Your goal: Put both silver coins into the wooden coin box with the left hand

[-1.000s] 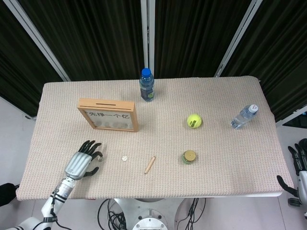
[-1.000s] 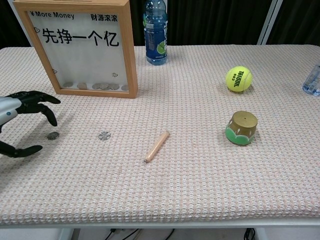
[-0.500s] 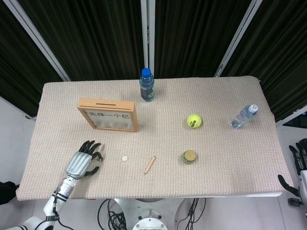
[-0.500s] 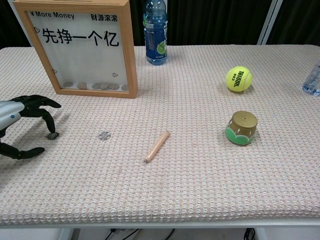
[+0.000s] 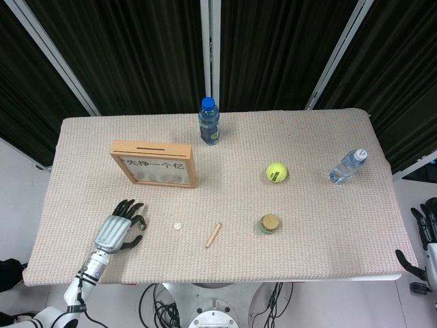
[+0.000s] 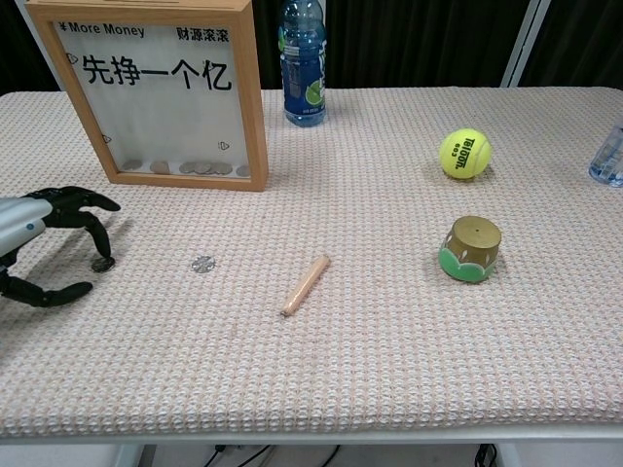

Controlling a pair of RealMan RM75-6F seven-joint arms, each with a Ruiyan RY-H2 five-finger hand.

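The wooden coin box (image 5: pixel 156 164) stands upright at the left rear of the table, its slot on top; it shows close up as the wooden coin box (image 6: pixel 156 92) with several coins behind its clear front. One silver coin (image 6: pixel 202 263) lies flat in front of it, also seen as the silver coin (image 5: pixel 177 225). The other silver coin (image 6: pixel 101 263) lies further left, under a fingertip of my left hand (image 6: pixel 39 243). That left hand (image 5: pixel 119 229) hovers low with its fingers arched and spread, thumb apart, holding nothing. My right hand (image 5: pixel 427 232) hangs off the table's right edge, fingers apart.
A wooden peg (image 6: pixel 305 285) lies right of the coins. A green pot with a gold lid (image 6: pixel 470 248), a tennis ball (image 6: pixel 464 154), a blue-capped bottle (image 6: pixel 303 63) and a standing clear bottle (image 5: pixel 347 165) occupy the centre and right.
My left hand has sunk slightly, its fingertips coming down onto the left coin. Both coins and the right hand have stayed in place.
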